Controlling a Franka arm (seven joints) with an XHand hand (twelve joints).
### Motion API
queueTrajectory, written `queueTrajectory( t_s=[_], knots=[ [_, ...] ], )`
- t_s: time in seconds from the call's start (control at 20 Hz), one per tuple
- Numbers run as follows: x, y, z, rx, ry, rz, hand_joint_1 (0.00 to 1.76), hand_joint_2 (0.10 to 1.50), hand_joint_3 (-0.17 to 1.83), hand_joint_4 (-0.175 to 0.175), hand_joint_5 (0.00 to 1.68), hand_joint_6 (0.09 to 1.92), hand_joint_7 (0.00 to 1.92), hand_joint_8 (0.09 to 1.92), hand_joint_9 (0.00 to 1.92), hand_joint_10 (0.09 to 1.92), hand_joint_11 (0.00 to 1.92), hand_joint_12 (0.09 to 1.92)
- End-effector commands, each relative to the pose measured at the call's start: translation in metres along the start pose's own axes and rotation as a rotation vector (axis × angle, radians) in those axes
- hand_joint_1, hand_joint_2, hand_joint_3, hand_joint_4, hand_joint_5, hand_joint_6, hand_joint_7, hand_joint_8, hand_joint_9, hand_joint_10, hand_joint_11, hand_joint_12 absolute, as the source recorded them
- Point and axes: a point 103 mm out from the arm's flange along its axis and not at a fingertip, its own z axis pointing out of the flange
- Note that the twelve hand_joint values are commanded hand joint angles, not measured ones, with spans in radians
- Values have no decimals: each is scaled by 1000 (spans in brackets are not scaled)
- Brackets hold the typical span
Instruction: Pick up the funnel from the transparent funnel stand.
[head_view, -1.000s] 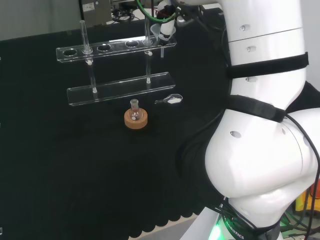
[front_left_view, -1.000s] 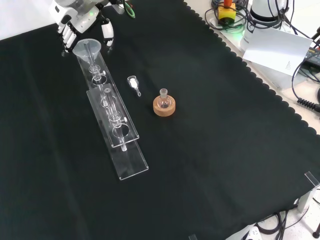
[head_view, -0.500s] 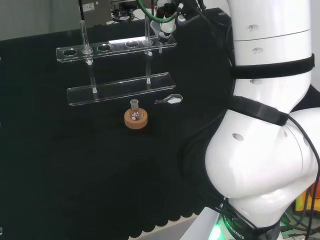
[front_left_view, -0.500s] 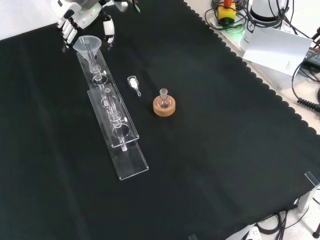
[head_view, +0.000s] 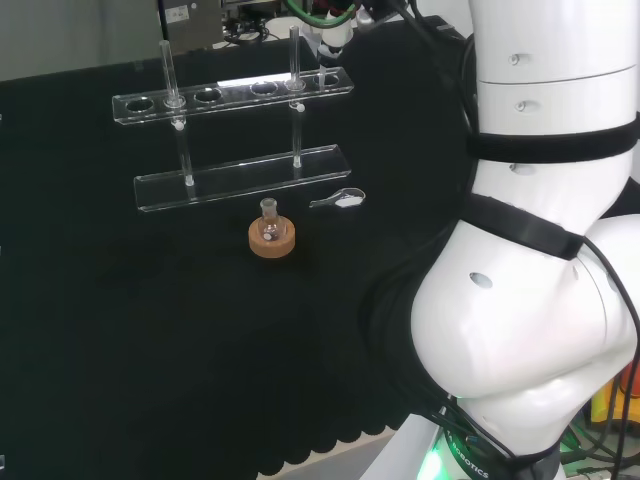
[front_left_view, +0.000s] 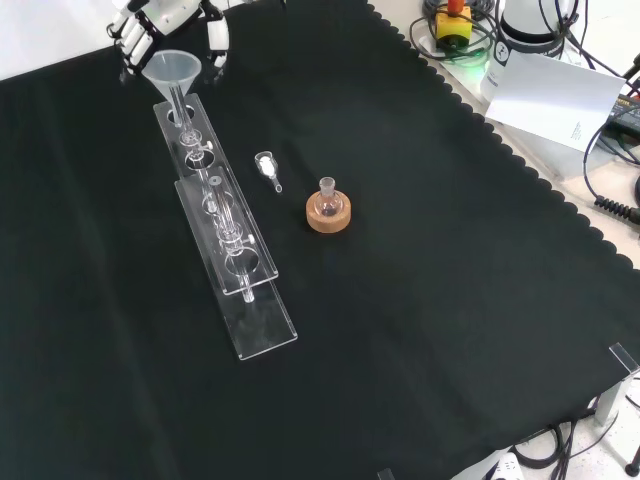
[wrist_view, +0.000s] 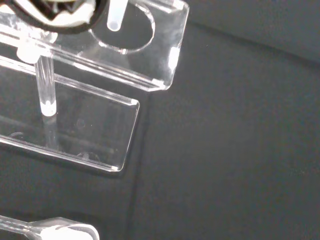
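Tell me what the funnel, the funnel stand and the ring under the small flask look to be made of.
Funnel: clear glass or plastic, smooth; the cloth shows through it.
Funnel stand: clear sheet, likely acrylic, with glossy bright edges.
Ring under the small flask: cork by its tan, matt look.

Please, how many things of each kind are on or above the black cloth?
Funnel: 1
Transparent funnel stand: 1
Small flask on cork ring: 1
Small clear scoop: 1
Total: 4
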Motion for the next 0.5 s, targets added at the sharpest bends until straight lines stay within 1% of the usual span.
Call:
queueTrajectory(
  t_s=[0.05, 0.3, 0.5],
  knots=[
    [-4, -31, -21, -9, -24, 31, 810, 668, 615, -40, 403, 87, 322, 728, 446, 653, 231, 1372],
    [-7, -63, -43, -37, -41, 68, 810, 669, 619, -40, 396, 87, 312, 728, 444, 649, 229, 1372],
    [-3, -83, -50, -41, -48, 84, 810, 668, 622, -40, 396, 87, 309, 730, 445, 647, 229, 1372]
  ],
)
